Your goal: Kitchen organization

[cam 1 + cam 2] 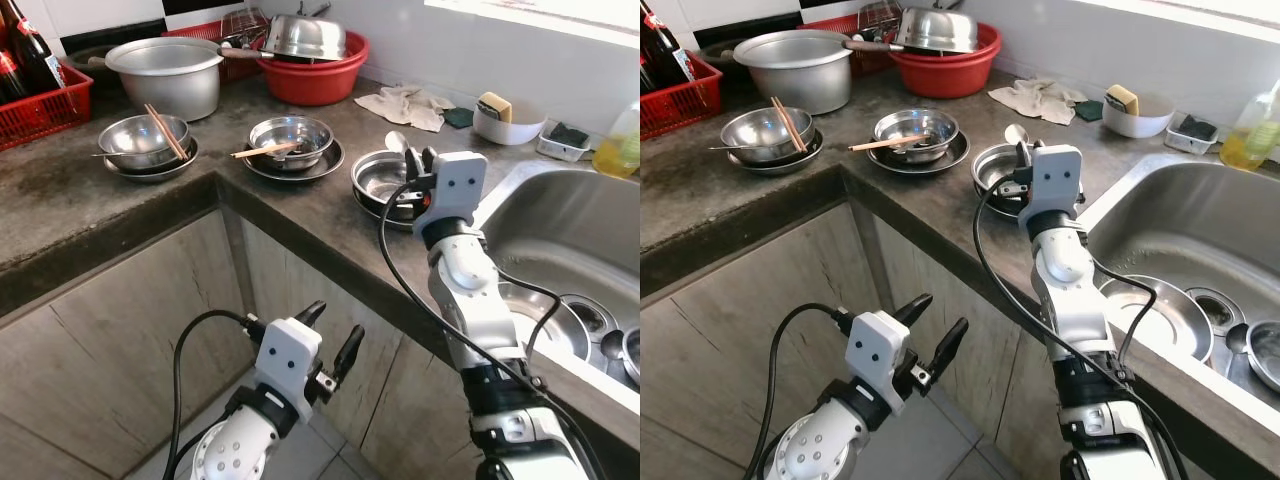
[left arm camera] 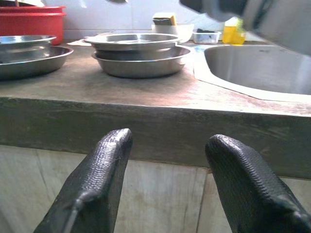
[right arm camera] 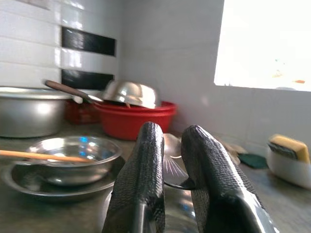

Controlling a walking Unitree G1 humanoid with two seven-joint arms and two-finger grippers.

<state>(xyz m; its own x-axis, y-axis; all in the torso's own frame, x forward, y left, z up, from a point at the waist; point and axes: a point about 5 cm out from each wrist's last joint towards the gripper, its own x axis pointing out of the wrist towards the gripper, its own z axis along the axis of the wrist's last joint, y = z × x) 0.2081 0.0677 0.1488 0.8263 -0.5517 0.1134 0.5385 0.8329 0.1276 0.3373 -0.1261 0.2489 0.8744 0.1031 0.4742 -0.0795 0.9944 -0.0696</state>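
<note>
the right gripper [image 3: 167, 155] is raised over the dark stone tabletop [image 1: 90, 205], above the stacked steel dishes [image 1: 385, 185] that sit just beside the sink [image 1: 575, 235]. its jaws are closed on the thin handle of a metal spoon [image 3: 171, 154], whose bowl shows pale between and behind the two black fingers in the right wrist view; in the head views the spoon's bowl [image 1: 1016, 134] sticks up above the wrist. the silver right arm [image 1: 470, 300] rises from below the counter edge, with a black cable looping beside it.

the left gripper [image 1: 330, 335] hangs low in front of the grey cabinet door [image 1: 130, 340], below the tabletop's edge, with its jaws open and nothing between them; the left wrist view looks between the two spread fingers [image 2: 95, 187] at the counter's front edge.

further back on the tabletop are two more steel bowl-and-plate sets, each with chopsticks lying across it: one at the far left [image 1: 147, 143] and one in the middle [image 1: 292, 143]. behind them stand a large grey pot [image 1: 167, 73] and a red basin [image 1: 315, 75] holding an upturned steel bowl [image 1: 305, 37]. a red crate [image 1: 40, 105] with dark bottles is at the far left. a crumpled cloth [image 1: 405, 105], a white bowl with a sponge [image 1: 505, 118] and a yellow bottle [image 1: 620, 145] lie along the white tiled wall. more steel dishes [image 1: 1155, 315] lie inside the sink.
</note>
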